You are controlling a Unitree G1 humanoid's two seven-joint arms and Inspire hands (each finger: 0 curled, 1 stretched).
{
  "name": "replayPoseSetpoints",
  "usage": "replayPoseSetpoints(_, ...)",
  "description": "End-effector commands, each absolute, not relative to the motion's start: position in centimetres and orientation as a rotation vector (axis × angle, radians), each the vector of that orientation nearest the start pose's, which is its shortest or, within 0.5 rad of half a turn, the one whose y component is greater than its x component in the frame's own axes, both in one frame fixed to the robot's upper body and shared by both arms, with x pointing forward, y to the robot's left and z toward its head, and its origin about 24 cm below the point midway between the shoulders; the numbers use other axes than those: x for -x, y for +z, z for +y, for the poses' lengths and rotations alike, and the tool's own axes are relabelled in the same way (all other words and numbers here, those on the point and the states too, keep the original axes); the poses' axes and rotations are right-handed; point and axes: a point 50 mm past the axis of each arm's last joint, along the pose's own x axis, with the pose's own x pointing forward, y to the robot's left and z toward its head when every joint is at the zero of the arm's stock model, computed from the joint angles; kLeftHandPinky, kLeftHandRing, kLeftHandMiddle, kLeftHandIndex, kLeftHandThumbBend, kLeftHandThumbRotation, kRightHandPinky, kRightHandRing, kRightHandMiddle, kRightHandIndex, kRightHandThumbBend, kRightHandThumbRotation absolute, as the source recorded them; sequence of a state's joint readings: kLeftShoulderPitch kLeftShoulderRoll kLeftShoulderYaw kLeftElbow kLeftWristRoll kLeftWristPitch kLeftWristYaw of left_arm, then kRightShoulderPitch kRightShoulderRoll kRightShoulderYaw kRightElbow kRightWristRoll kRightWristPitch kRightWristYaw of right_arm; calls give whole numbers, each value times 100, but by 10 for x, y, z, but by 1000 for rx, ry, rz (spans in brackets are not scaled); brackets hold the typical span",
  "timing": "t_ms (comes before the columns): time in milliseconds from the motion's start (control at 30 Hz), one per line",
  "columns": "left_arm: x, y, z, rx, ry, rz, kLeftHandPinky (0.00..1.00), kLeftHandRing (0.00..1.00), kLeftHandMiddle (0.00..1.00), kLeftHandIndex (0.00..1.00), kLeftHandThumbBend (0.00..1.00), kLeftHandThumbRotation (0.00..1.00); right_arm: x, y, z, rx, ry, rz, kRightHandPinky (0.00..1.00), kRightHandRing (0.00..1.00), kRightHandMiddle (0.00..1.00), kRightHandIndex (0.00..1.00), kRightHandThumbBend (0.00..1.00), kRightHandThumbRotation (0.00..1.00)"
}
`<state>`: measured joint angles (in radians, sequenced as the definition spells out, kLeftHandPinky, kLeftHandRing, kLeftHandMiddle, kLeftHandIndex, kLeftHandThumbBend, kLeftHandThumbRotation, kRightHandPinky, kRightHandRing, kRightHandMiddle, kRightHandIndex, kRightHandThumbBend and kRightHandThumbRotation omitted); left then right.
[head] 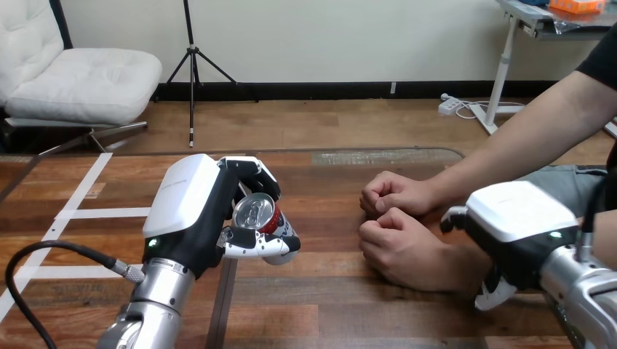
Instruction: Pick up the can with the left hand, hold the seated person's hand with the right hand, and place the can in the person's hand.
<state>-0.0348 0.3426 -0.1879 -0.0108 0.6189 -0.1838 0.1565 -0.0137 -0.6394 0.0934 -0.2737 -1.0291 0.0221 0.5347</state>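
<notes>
The table point(349, 305) lay beneath both robot hands. The person's nearer hand point(396, 243), a closed fist, sat just left of the right hand point(520, 225), which was open and empty. The left hand point(196, 218) clamped the can point(258, 214); that fist likely needed opening, palm up, first.

Bare wooden table point(327, 225) is lying open between the can point(256, 213) in the left hand point(207, 218) and the person's far fist point(396, 193) and near fist point(393, 243), both curling closed; the right hand point(516, 233) is crowding the near wrist.
</notes>
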Motion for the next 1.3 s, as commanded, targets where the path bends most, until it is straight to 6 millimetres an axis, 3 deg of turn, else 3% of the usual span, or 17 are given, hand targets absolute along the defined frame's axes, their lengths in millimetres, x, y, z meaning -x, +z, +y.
replayPoseSetpoints(0,-258,91,156,-896,-81,-433,28,33,40,43,70,0,-260,116,-210,1762,380,100,76,79,79,77,77,8)
replayPoseSetpoints(967,-257,92,160,-899,-72,-432,28,33,40,43,70,0,-269,107,-203,1806,427,220,69,75,77,74,77,15)
replayPoseSetpoints(1267,-257,92,161,-904,-72,-435,27,32,40,43,70,0,-271,105,-203,1800,418,248,69,74,76,73,79,12)
